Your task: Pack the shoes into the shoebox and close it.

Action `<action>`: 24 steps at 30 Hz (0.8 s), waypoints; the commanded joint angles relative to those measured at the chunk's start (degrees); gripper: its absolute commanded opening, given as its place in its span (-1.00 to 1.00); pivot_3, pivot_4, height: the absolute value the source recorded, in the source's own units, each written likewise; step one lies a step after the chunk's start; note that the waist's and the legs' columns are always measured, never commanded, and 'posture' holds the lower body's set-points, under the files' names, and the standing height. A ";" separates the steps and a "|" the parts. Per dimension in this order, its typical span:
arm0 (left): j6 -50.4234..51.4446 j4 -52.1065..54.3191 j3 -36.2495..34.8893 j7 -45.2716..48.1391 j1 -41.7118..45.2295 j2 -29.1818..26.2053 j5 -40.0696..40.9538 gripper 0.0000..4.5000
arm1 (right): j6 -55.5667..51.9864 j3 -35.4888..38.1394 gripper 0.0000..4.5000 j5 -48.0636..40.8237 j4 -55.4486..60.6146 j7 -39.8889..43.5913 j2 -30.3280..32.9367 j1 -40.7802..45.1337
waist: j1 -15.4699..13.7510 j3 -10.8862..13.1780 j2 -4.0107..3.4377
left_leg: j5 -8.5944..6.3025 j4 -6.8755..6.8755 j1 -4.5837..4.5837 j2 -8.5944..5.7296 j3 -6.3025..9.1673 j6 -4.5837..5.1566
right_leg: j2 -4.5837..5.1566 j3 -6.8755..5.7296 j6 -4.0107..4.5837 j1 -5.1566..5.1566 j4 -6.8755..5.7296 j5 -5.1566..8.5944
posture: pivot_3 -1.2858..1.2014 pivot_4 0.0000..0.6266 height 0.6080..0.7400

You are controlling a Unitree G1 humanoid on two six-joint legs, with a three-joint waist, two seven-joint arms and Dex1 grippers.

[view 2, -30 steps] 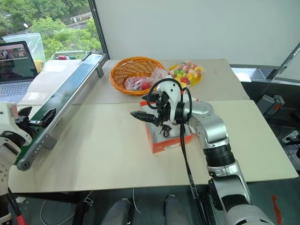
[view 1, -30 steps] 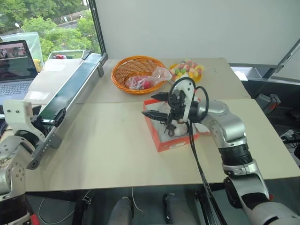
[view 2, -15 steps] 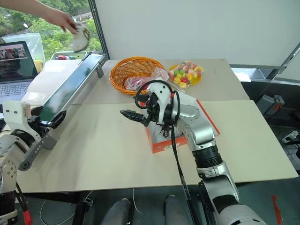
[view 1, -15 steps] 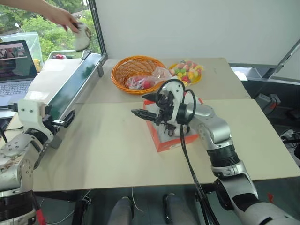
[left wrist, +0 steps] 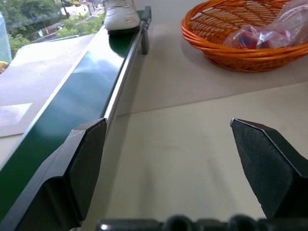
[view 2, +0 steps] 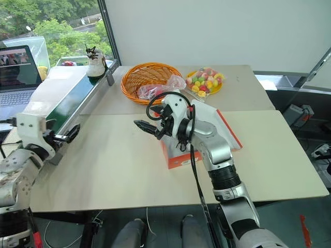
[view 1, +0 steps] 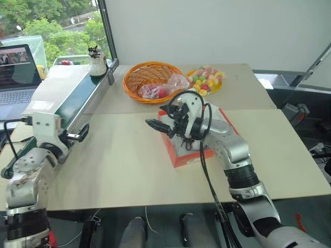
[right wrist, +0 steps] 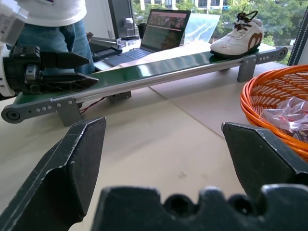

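A whitish shoe (view 1: pixel 96 61) with dark laces stands upright at the far end of a green conveyor belt (view 1: pixel 77 101) that runs along the left side of the desk (view 1: pixel 119 165). The orange-red shoebox (view 1: pixel 189 155) lies open near the middle of the desk, its lid flap (view 2: pixel 227 129) folded out to the right; something pale lies inside it, mostly hidden by the right arm, so I cannot tell what it is. The right end effector (view 1: pixel 161 120) hovers over the near left corner of the shoebox with its two black fingers spread wide and nothing between them, pointing left across the desk toward the belt. The left end effector (view 1: pixel 78 134) sits just beside the near end of the belt, its fingers also spread wide and empty, pointing toward the far side of the desk. Behind the shoebox stands a round orange wicker basket (view 1: pixel 135 77) holding a clear bag (view 1: pixel 164 88) with red contents, and just to its right is a yellow plate of coloured sweets (view 1: pixel 207 77). A laptop (view 1: pixel 16 72) stands open to the left of the belt. In the right wrist view a person (right wrist: pixel 57 19) in a white top and jeans stands beyond the near end of the belt.
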State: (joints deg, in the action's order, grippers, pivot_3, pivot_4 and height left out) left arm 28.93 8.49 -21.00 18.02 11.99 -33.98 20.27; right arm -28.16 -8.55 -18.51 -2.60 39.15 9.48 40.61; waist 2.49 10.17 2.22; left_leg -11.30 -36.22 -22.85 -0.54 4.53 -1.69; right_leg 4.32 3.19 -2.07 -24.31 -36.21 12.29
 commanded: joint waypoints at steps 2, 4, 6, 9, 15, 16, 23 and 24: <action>0.89 1.92 -0.55 -4.86 3.23 1.19 -2.06 0.95 | 1.79 0.58 1.00 0.63 1.77 -1.29 -0.32 0.52 | 0.00 0.00 0.00 | 0.00 0.00 0.00 0.00 0.00 0.00 | 0.00 0.00 0.00 0.00 0.00 0.00 | 0.03 -0.52 1.00; 1.81 1.64 -0.83 -6.21 4.64 1.80 -1.90 0.95 | 1.83 0.51 1.00 0.84 1.84 -1.49 -0.27 0.52 | 0.04 0.00 0.00 | 0.00 0.01 0.00 -0.01 0.00 0.00 | 0.00 0.00 0.00 -0.01 0.00 0.00 | 0.03 -0.52 1.00; 2.83 0.75 -1.06 -7.55 6.38 1.67 -2.63 0.95 | 1.74 0.47 1.00 0.98 1.95 -1.58 -0.30 0.56 | 0.09 0.00 0.00 | 0.00 0.00 0.00 0.00 0.00 0.00 | 0.00 0.00 0.00 -0.01 0.00 -0.01 | 0.03 -0.52 1.00; 5.87 -2.78 -1.86 -9.30 10.58 0.64 -2.91 0.95 | 1.57 0.43 1.00 1.27 2.07 -1.66 -0.53 0.73 | 0.07 0.00 0.00 | 0.00 0.00 0.01 0.00 0.00 0.00 | -0.01 0.00 0.00 -0.01 -0.02 -0.01 | 0.03 -0.52 1.00; 6.44 -13.20 -0.22 -8.78 20.12 -2.32 -4.34 0.95 | 1.75 -0.23 1.00 1.73 2.58 -2.07 -1.09 0.37 | 0.14 0.00 0.01 | 0.00 -0.01 0.00 -0.01 0.01 0.00 | -0.02 -0.02 0.00 -0.01 -0.03 -0.01 | 0.03 -0.52 1.00; 6.16 -16.50 0.11 -8.87 22.92 -2.77 -4.80 0.95 | 1.74 -0.28 1.00 1.77 2.69 -2.30 -1.33 0.25 | 0.10 0.00 0.01 | 0.00 -0.01 0.00 -0.01 0.02 0.00 | -0.02 -0.03 0.00 -0.01 -0.03 -0.01 | 0.03 -0.52 1.00; 3.83 -35.65 1.54 -8.78 33.53 -5.59 -8.23 0.95 | 1.47 -0.47 1.00 1.95 4.00 -3.30 -1.85 -0.60 | 0.26 -0.01 0.02 | 0.00 -0.01 0.00 -0.06 0.03 -0.01 | 0.02 -0.06 -0.01 -0.02 -0.03 -0.02 | 0.03 -0.52 1.00; 2.87 -38.70 1.85 -8.69 34.87 -5.99 -8.84 0.95 | 1.42 -0.41 1.00 1.86 4.20 -3.38 -1.78 -0.73 | 0.28 -0.01 0.02 | 0.00 0.00 0.00 -0.05 0.03 -0.01 | 0.01 -0.07 -0.01 -0.04 -0.04 -0.02 | 0.03 -0.52 1.00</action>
State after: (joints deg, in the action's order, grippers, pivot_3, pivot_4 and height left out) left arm 34.25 -27.11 -19.13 9.49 44.85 -38.38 12.86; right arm -28.02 -9.49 -16.47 -1.53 36.00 7.84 39.69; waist 2.77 10.16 2.24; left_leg -11.29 -36.21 -22.85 -0.59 4.56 -1.69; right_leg 4.33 3.12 -2.08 -24.36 -36.27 12.27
